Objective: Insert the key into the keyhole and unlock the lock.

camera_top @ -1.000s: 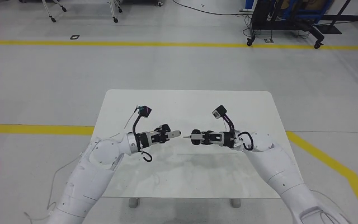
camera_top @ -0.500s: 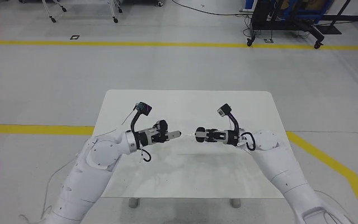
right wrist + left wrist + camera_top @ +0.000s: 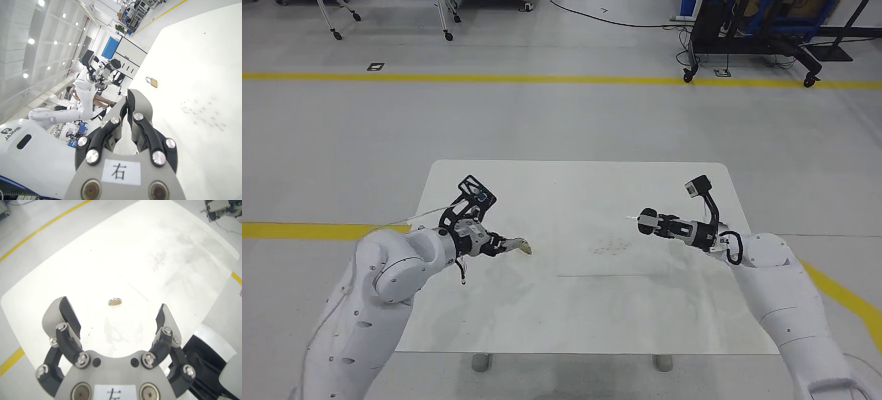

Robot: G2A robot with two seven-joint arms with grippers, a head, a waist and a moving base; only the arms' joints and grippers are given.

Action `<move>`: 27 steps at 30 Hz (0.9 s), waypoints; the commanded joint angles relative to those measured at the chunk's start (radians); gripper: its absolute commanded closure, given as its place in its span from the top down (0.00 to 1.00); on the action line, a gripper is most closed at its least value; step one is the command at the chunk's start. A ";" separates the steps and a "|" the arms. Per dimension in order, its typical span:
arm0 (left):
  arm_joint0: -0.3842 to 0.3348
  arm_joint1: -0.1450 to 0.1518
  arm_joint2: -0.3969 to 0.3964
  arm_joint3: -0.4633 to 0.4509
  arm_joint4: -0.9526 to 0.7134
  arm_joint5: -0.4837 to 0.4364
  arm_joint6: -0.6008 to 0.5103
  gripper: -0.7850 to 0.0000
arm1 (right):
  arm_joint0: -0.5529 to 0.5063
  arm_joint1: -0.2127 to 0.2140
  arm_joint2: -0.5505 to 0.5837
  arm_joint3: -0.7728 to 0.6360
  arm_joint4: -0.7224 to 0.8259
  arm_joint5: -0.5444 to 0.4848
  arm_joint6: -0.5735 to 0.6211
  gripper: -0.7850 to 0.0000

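Observation:
A small brass padlock (image 3: 525,247) lies on the white table (image 3: 572,310), left of centre. My left gripper (image 3: 499,243) sits just to its left, open and holding nothing. The left wrist view has the padlock (image 3: 114,301) lying a little beyond the open left gripper (image 3: 113,313). My right gripper (image 3: 643,220) hovers over the table's right half, fingers shut. A thin pale tip, the key (image 3: 630,218), pokes out toward the lock. In the right wrist view the right gripper (image 3: 128,100) has its pads pressed together, with the padlock (image 3: 152,81) far off.
Dark scuff marks (image 3: 614,245) spot the table's middle between the two arms. The table's near edge (image 3: 572,350) runs just below both forearms. A yellow floor line (image 3: 302,231) passes either side of the table.
The left gripper opened a little wider, and the padlock lies on the table. Both arms drew apart, the left going left and the right going right with the key.

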 commanded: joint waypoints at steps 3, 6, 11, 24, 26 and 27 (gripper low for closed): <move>0.000 0.000 0.000 0.000 -0.027 -0.003 -0.006 1.00 | 0.000 0.000 0.000 0.000 0.000 0.000 0.000 0.00; 0.000 0.001 0.010 -0.014 0.007 -0.026 -0.002 1.00 | 0.000 0.000 0.000 0.000 0.000 0.000 0.000 0.00; -0.080 0.006 0.102 0.030 0.260 -0.195 -0.024 1.00 | 0.000 0.000 0.000 0.000 0.000 0.000 0.000 0.00; -0.486 -0.020 0.608 0.391 0.540 -0.561 0.126 0.47 | 0.000 0.000 0.000 0.000 0.000 0.000 0.000 0.00; -0.537 -0.025 0.685 0.436 0.578 -0.561 0.124 0.45 | 0.000 0.000 0.000 0.000 0.000 0.000 0.000 0.00; -0.560 -0.028 0.713 0.457 0.595 -0.561 0.126 0.45 | 0.000 0.000 0.000 0.000 0.000 0.000 0.000 0.00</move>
